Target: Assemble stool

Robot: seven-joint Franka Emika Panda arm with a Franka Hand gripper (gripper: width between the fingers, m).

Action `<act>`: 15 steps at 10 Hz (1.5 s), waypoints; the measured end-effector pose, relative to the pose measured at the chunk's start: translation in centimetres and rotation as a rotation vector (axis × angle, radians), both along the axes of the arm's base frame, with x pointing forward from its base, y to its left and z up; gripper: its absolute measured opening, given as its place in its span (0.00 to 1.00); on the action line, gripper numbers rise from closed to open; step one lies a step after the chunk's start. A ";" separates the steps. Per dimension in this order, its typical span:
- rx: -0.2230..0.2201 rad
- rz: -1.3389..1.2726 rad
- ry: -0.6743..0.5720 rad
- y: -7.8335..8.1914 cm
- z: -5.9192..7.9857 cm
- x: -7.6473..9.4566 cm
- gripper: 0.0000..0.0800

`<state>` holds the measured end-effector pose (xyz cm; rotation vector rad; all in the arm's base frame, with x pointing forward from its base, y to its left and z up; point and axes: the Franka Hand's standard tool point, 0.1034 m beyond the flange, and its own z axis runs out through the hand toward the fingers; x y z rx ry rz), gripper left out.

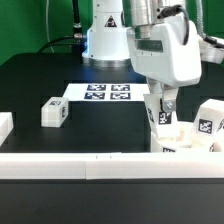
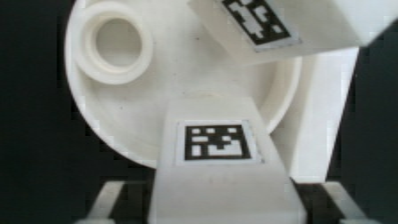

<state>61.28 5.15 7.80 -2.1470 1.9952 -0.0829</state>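
The white round seat (image 2: pixel 143 100) lies under my gripper with an open round socket (image 2: pixel 116 45) showing. In the exterior view the seat (image 1: pixel 185 142) sits at the front right against the white bar. My gripper (image 2: pixel 222 205) (image 1: pixel 165 106) is shut on a white leg (image 2: pixel 217 150) (image 1: pixel 165 119), tag facing the camera, held over the seat's face. A second tagged leg (image 2: pixel 267 25) (image 1: pixel 210 120) stands at the seat's side on the exterior view's right; whether it sits in a socket I cannot tell. A third leg (image 1: pixel 53 112) lies loose on the black table at the left.
The marker board (image 1: pixel 105 92) lies flat at the table's middle back, in front of the robot base (image 1: pixel 105 40). A long white bar (image 1: pixel 90 160) edges the table's front. A white block (image 1: pixel 4 126) stands at the exterior view's far left.
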 end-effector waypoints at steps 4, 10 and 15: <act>0.088 -0.324 0.012 -0.3 -0.1 -0.1 0.42; 0.256 -0.865 0.030 -0.2 -0.3 -0.3 0.42; 0.270 -0.804 0.018 -0.1 1.7 -0.1 0.76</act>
